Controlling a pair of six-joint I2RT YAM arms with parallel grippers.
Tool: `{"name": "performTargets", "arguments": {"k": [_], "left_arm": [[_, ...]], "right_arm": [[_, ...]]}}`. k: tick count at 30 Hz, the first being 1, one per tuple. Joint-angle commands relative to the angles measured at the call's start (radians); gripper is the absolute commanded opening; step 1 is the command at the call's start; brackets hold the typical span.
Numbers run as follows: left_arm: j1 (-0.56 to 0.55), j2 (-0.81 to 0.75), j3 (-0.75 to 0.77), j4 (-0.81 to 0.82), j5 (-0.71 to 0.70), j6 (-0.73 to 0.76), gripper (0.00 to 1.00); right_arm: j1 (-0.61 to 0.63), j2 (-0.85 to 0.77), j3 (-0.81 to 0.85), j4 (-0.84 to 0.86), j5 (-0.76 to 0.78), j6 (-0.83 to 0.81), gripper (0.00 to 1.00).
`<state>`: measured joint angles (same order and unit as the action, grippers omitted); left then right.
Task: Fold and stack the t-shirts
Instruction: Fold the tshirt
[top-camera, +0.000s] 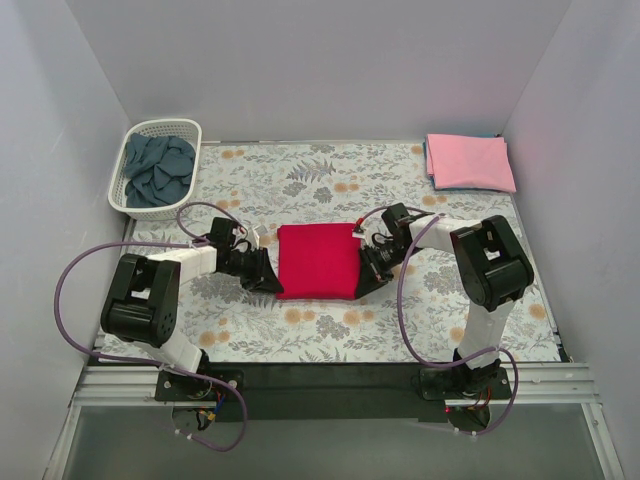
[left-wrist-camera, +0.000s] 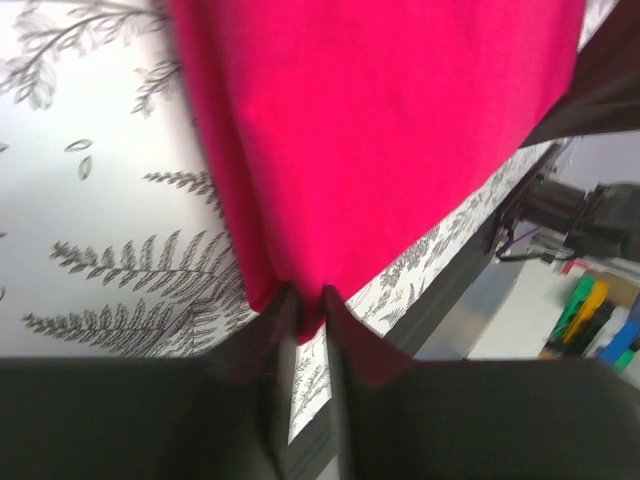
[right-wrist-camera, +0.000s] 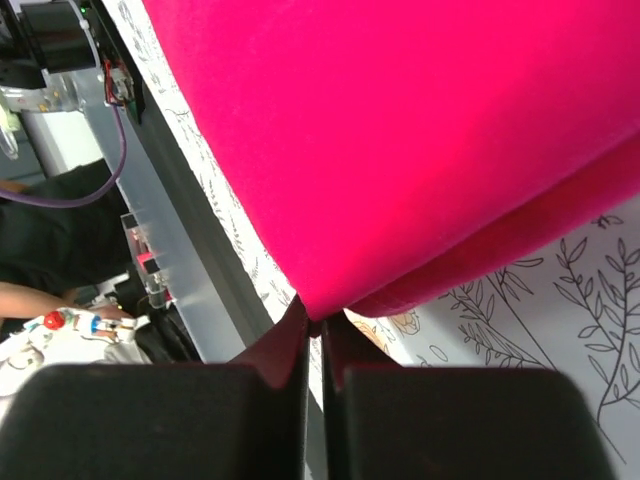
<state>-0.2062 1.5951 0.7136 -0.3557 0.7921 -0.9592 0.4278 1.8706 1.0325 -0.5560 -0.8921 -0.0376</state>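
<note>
The red t-shirt (top-camera: 318, 260) lies folded into a square at the middle of the table. My left gripper (top-camera: 272, 284) is shut on its near left corner; in the left wrist view the red cloth (left-wrist-camera: 380, 130) is pinched between my fingertips (left-wrist-camera: 308, 312). My right gripper (top-camera: 366, 280) is shut on its near right corner; in the right wrist view the red cloth (right-wrist-camera: 420, 130) hangs from the closed tips (right-wrist-camera: 318, 325). The pink t-shirt (top-camera: 468, 161) lies folded at the far right. The slate-blue t-shirt (top-camera: 158, 170) is crumpled in the basket.
The white lattice basket (top-camera: 133, 148) stands at the far left corner. The floral grey cloth (top-camera: 300, 180) covers the table. White walls close in the left, back and right sides. The table's near edge rail (top-camera: 320, 378) runs by the arm bases.
</note>
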Motion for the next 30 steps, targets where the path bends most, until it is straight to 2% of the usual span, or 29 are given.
{"name": "performTargets", "arguments": {"k": [1,3,11,15,17,18,19,20,21,22,24,26,28,29,30], "left_arm": [[0.008,-0.023,-0.011,0.004,-0.057,-0.004,0.05],[0.019,-0.03,-0.009,0.0,-0.076,-0.007,0.0],[0.037,-0.008,0.007,-0.022,-0.136,-0.015,0.0],[0.039,0.003,0.015,-0.031,-0.12,0.003,0.0],[0.039,0.003,0.02,-0.031,-0.053,0.022,0.0],[0.039,-0.009,0.023,-0.04,-0.044,0.027,0.16],[0.041,-0.055,0.02,-0.04,-0.01,0.042,0.28],[0.041,-0.095,0.017,-0.035,0.007,0.043,0.37],[0.041,-0.131,0.012,-0.022,0.007,0.042,0.47],[0.041,-0.162,0.012,-0.017,0.007,0.034,0.48],[0.054,-0.234,0.036,-0.02,0.05,0.034,0.48],[0.057,-0.28,0.032,0.007,0.169,-0.008,0.49],[0.045,-0.297,-0.002,0.133,0.242,-0.108,0.51],[0.025,-0.299,-0.025,0.188,0.266,-0.203,0.53],[0.012,-0.288,-0.07,0.293,0.298,-0.251,0.55]], "right_arm": [[0.005,0.015,0.012,0.004,0.01,-0.016,0.01],[-0.001,0.01,0.011,0.002,0.024,-0.016,0.01],[-0.011,-0.022,0.015,-0.044,0.172,-0.047,0.01],[-0.009,-0.04,0.015,-0.061,0.206,-0.065,0.01],[-0.011,-0.057,0.012,-0.073,0.165,-0.079,0.01],[-0.012,-0.062,0.029,-0.09,0.153,-0.108,0.16],[-0.011,-0.08,0.041,-0.129,0.147,-0.125,0.3],[-0.012,-0.093,0.053,-0.146,0.14,-0.139,0.42],[-0.015,-0.108,0.078,-0.157,0.125,-0.169,0.61],[-0.02,-0.119,0.093,-0.185,0.111,-0.186,0.68],[-0.03,-0.152,0.13,-0.208,0.082,-0.202,0.77],[-0.032,-0.177,0.178,-0.2,0.039,-0.188,0.79],[-0.031,-0.186,0.189,-0.127,-0.058,-0.141,0.87],[-0.026,-0.183,0.183,-0.09,-0.098,-0.078,0.91],[-0.021,-0.177,0.17,-0.012,-0.132,-0.032,0.97]]}}
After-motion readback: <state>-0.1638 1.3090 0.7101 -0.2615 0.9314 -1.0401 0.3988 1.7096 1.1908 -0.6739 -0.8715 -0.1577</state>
